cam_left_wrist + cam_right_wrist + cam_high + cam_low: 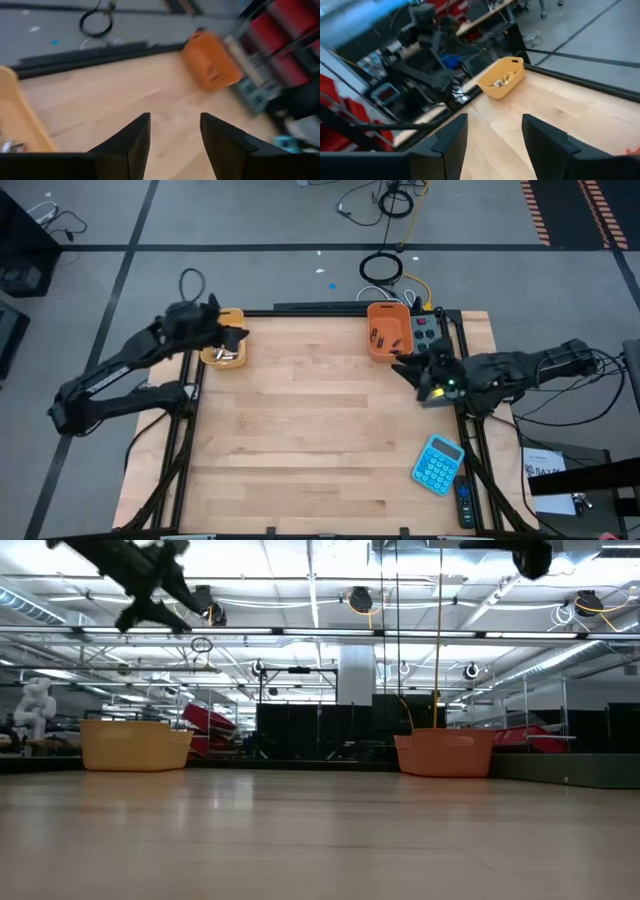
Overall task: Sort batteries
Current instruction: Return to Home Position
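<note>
Silvery batteries (226, 357) lie in the yellow bin (229, 315) at the table's far left corner; the right wrist view shows them (500, 80) too. Darker batteries (380, 337) lie in the orange bin (372, 350) at the far edge, right of the middle. My left gripper (175, 117) hangs open in the air over the yellow bin's right side (238, 335), pointing toward the orange bin (210, 60). My right gripper (495, 117) (402, 368) is open as well, raised just near and to the right of the orange bin. Neither has anything between its fingers.
A blue calculator (438, 463) lies near the table's right front corner, with a dark remote (465, 502) beside it. A grey control box (428, 328) sits right of the orange bin. The bare wooden tabletop (310, 430) stretches between the arms.
</note>
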`<state>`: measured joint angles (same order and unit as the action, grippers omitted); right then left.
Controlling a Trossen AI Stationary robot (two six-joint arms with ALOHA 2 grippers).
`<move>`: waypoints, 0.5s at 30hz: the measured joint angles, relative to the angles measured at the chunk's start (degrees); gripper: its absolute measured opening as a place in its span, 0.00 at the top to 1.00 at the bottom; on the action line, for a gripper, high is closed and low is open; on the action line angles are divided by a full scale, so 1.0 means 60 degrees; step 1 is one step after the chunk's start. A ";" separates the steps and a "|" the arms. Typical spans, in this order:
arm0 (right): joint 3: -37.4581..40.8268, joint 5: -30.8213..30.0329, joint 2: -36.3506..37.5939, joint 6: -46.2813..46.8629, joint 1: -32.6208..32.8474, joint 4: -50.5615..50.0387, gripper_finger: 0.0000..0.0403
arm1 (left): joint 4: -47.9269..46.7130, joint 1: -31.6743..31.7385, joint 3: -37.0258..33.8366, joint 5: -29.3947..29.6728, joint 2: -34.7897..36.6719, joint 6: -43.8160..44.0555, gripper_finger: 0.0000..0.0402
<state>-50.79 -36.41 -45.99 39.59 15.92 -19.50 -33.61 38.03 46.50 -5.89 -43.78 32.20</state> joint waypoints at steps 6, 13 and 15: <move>0.1868 0.0801 0.1861 0.0370 -0.0550 0.1101 0.62 | 0.0038 -0.1674 0.0000 0.1504 0.1581 0.0867 0.57; 0.3863 0.1932 0.3526 0.0352 -0.1453 0.2651 0.74 | 0.0224 -0.4128 -0.0060 0.3906 0.2097 0.1017 0.57; 0.4470 0.2173 0.4001 0.0482 -0.1727 0.3087 0.78 | 0.1164 -0.4748 -0.0356 0.3941 0.1998 0.1016 0.57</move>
<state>-23.97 -23.37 -21.99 42.49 5.56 -0.97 -26.63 9.54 44.36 17.75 -31.79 38.30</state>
